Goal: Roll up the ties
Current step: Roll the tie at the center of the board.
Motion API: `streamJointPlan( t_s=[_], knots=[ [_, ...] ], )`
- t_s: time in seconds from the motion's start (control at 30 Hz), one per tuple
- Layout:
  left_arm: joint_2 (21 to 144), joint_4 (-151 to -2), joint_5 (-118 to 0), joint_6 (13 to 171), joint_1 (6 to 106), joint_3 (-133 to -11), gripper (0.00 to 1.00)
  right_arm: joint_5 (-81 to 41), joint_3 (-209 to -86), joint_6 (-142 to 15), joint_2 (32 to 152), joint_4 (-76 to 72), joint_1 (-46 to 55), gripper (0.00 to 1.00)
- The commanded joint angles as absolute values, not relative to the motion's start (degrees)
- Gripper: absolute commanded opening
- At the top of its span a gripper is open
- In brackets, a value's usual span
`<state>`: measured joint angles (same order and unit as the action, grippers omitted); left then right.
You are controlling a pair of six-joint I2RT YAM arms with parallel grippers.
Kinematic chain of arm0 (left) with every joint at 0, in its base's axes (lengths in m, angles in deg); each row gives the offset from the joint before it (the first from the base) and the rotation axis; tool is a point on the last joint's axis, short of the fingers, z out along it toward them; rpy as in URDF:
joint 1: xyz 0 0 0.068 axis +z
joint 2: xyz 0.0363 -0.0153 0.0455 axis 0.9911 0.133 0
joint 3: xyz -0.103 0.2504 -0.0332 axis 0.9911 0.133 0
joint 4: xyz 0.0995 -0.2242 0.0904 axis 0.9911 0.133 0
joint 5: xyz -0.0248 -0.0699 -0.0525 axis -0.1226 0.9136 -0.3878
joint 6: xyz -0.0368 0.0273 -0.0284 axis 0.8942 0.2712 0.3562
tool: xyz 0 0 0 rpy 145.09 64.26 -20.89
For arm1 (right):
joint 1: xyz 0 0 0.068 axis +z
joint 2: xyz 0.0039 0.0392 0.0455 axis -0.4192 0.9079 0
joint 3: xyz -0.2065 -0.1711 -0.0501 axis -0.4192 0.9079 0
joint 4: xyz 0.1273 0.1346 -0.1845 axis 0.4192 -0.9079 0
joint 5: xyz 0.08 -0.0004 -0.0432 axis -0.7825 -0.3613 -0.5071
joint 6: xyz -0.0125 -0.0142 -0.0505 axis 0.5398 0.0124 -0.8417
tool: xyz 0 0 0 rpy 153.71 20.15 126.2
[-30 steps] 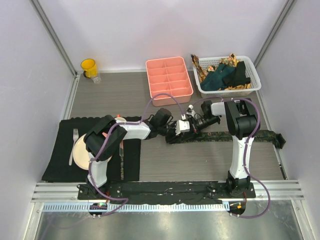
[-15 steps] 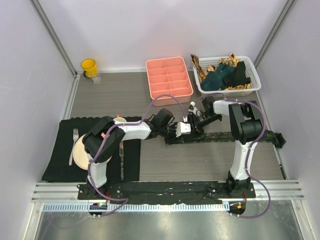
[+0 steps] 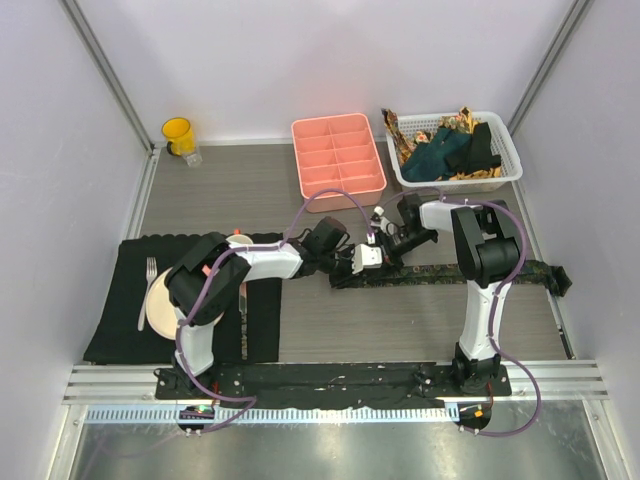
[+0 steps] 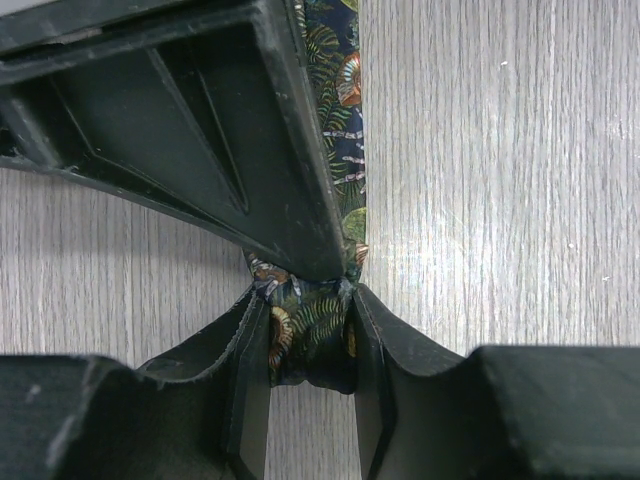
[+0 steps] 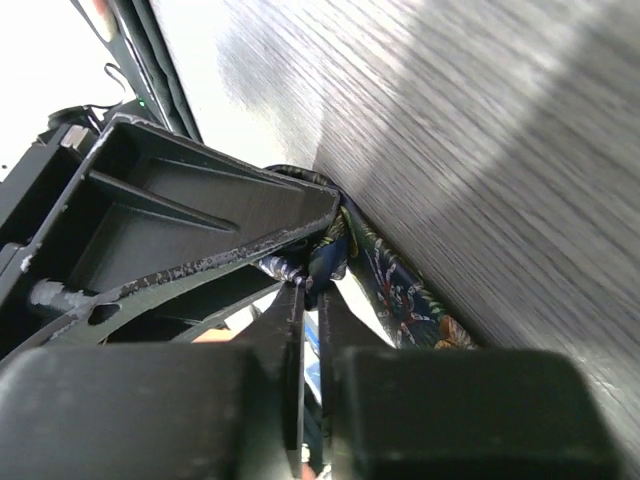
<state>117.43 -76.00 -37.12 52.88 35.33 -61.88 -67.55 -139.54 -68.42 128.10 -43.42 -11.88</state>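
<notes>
A dark tie (image 3: 470, 272) with a small multicoloured pattern lies stretched across the table, running right to the table's edge. My left gripper (image 3: 362, 258) is at its left end. In the left wrist view my left gripper (image 4: 308, 300) is shut on the tie's rolled end (image 4: 310, 335). My right gripper (image 3: 385, 243) meets it from the right. In the right wrist view my right gripper (image 5: 312, 290) has its jaws almost together, pinching a fold of the tie (image 5: 400, 290) at the tips. More ties (image 3: 445, 150) lie heaped in the white basket (image 3: 505, 150).
A pink divided tray (image 3: 338, 165) stands behind the grippers, left of the basket. A yellow cup (image 3: 178, 133) sits in the back left corner. On the left, a black placemat (image 3: 125, 330) carries a plate (image 3: 160, 305) and fork (image 3: 150, 290).
My right gripper opened, rose slightly and closed again on the tie's end. The left gripper kept its hold and barely moved.
</notes>
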Motion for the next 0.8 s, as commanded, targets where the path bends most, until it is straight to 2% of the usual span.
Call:
streamJointPlan(
  t_s=[0.0, 0.1, 0.2, 0.23, 0.4, 0.63, 0.77],
  knots=[
    [119.3, -66.6, -38.8, 51.8, 35.5, -59.0, 0.24, -65.1, -142.5, -70.2, 127.2, -44.3, -12.0, 0.01],
    [119.0, -66.7, -38.0, 50.6, 35.8, -58.4, 0.29, -63.6, -143.4, -71.7, 127.6, -45.7, -12.0, 0.01],
    [119.1, -66.2, -36.5, 49.5, 36.2, -58.8, 0.39, -63.3, -143.5, -72.2, 128.8, -46.0, -12.0, 0.01],
    [119.0, -65.9, -36.3, 49.6, 36.4, -59.0, 0.48, -63.4, -143.5, -72.5, 129.0, -46.0, -12.1, 0.01],
    [118.2, -67.6, -35.6, 51.5, 36.7, -60.4, 0.70, -63.4, -142.6, -72.6, 129.2, -46.1, -11.4, 0.01],
    [118.1, -71.4, -36.2, 55.2, 36.7, -62.9, 0.86, -63.1, -141.8, -72.7, 129.4, -45.7, -11.2, 0.01],
    [119.0, -73.0, -38.2, 56.3, 36.5, -64.6, 0.88, -63.7, -142.4, -72.5, 129.4, -45.8, -11.0, 0.01]
  ],
)
